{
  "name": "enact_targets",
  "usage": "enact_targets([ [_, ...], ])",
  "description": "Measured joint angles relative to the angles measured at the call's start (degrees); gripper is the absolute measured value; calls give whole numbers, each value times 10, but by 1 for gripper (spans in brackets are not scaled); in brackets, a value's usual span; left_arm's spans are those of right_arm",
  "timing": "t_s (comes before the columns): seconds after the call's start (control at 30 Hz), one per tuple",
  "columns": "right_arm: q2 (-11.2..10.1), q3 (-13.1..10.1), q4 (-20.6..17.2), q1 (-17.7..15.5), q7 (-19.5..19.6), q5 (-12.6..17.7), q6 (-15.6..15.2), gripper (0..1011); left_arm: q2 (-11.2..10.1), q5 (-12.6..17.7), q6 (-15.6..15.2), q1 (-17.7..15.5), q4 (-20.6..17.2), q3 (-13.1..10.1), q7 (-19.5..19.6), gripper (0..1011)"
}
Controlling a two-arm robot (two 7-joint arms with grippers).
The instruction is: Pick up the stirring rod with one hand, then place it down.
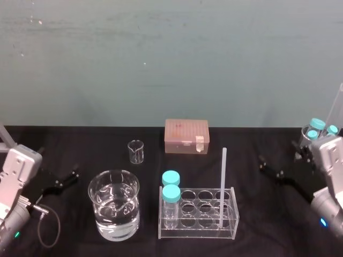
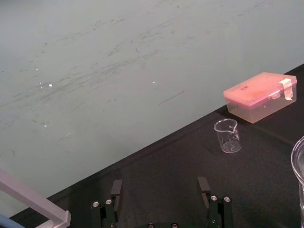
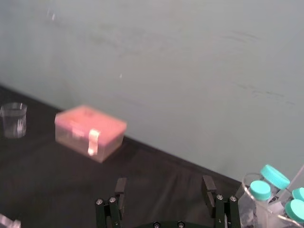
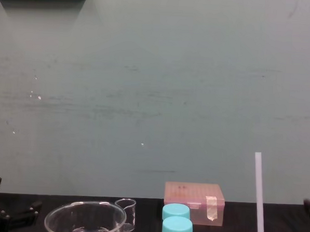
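Head view: the left gripper (image 1: pixel 65 180) sits at the left side of the table (image 1: pixel 80 140) and the right gripper (image 1: pixel 269 167) at its right. Both are well apart from the stirring rod (image 1: pixel 222 184), which stands upright in the clear rack (image 1: pixel 198 226).

Left wrist view: the left fingers (image 2: pixel 116 188) are spread wide and hold nothing.

Right wrist view: the right fingers (image 3: pixel 207 186) are likewise spread and empty.

Chest view: the rod rises beside the blue-capped bottles (image 4: pixel 176 221).

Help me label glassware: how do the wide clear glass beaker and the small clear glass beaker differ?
The wide clear glass beaker holds water; the small clear glass beaker looks empty. The wide one is much broader and nearer the robot; the small one stands farther back. Both stand upright.
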State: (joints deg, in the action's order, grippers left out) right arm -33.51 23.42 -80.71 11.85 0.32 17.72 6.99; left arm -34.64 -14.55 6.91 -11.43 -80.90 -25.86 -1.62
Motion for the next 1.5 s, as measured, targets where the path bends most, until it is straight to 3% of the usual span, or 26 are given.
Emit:
enact_targets([
  [0.17,13,-37,-20,5,-25,61,-22,1000,0,0,0,0,0,0,0,1005],
  [0.23,15,-52,-36,5,-36,88,-40,1000,0,0,0,0,0,0,0,1005],
  [0.27,16,-69,-52,5,-48,117,-60,1000,0,0,0,0,0,0,0,1005],
  [0.3,16,-69,-52,5,-48,117,-60,1000,0,0,0,0,0,0,0,1005],
  [0.33,15,-94,-77,3,-70,164,-92,1000,0,0,0,0,0,0,0,1005],
  [0.37,14,-102,-85,2,-77,177,-102,1000,0,0,0,0,0,0,0,1005],
  [0.4,9,-116,-97,1,-97,206,-124,1000,0,0,0,0,0,0,0,1005],
  [0.5,-7,-134,-112,-2,-138,240,-149,1000,0,0,0,0,0,0,0,1005],
  [0.63,-51,-144,-123,0,-224,286,-192,1000,0,0,0,0,0,0,0,1005],
  [0.67,-76,-142,-123,2,-267,301,-205,1000,0,0,0,0,0,0,0,1005],
  [0.73,-96,-138,-119,5,-310,311,-209,1000,0,0,0,0,0,0,0,1005],
  [0.77,-115,-131,-113,7,-351,315,-209,1000,0,0,0,0,0,0,0,1005],
  [1.0,-158,-99,-100,11,-478,316,-170,1000,0,0,0,0,0,0,0,1005],
  [1.17,-160,-67,-98,22,-500,298,-158,1000,0,0,0,0,0,0,0,1005],
  [1.5,-139,-7,-85,57,-489,262,-162,1000,0,0,0,0,0,0,0,1005],
])
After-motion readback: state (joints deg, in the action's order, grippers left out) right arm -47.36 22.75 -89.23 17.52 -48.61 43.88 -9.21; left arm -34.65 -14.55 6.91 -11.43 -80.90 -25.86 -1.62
